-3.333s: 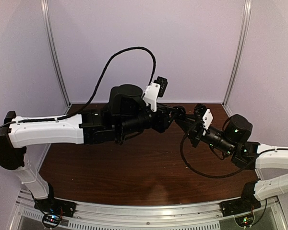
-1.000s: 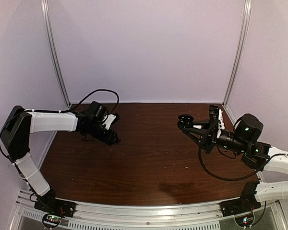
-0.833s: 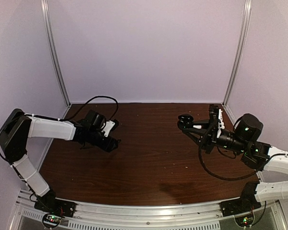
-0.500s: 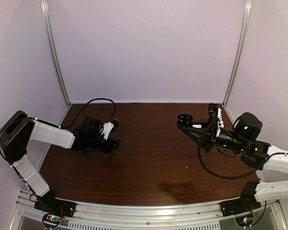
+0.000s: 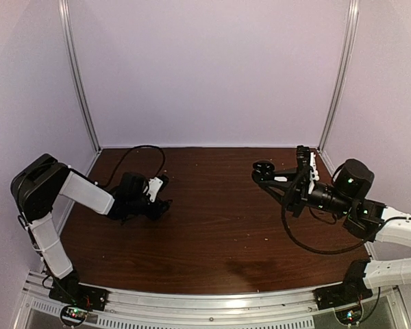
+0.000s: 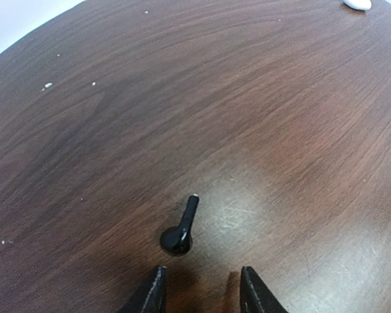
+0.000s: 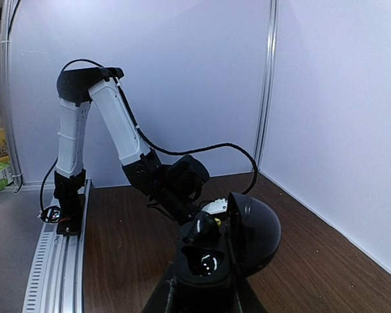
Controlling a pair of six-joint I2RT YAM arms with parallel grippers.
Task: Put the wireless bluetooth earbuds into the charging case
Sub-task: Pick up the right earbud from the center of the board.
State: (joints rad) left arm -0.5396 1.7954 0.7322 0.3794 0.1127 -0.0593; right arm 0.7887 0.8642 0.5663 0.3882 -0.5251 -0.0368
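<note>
- The left gripper (image 6: pixel 201 295) is low over the table (image 6: pixel 280 130), at its left side. Its two fingers (image 6: pixel 155 293) stand apart with nothing between them.
- One earbud (image 6: pixel 182 225), black here with a short stem, lies flat on the wood just ahead of those fingertips. It is closer to the finger on the left of the wrist view and is not between the two.
- The earbud's round head points back toward the gripper, and its stem points away and a little to the right.
- The overhead view shows the left gripper (image 5: pixel 161 205) but not the earbud, which is too small and dark against the wood to pick out.
- The right gripper (image 5: pixel 268 177) is over the right back part of the table (image 5: pixel 219 233) and is clamped on the charging case (image 5: pixel 264 169).
- In the right wrist view the charging case (image 7: pixel 205 264) is black and rounded, gripped from below at its base.
- Its lid (image 7: pixel 254 238) is swung open and stands up on the right side.
- One glossy hollow shows inside the case. Whether the dark shape behind it is a seated earbud cannot be told.
- A small white oval object (image 6: pixel 357 4) lies at the far edge of the left wrist view, well apart from the earbud.
- A few white specks (image 6: pixel 47 85) dot the wood.
</note>
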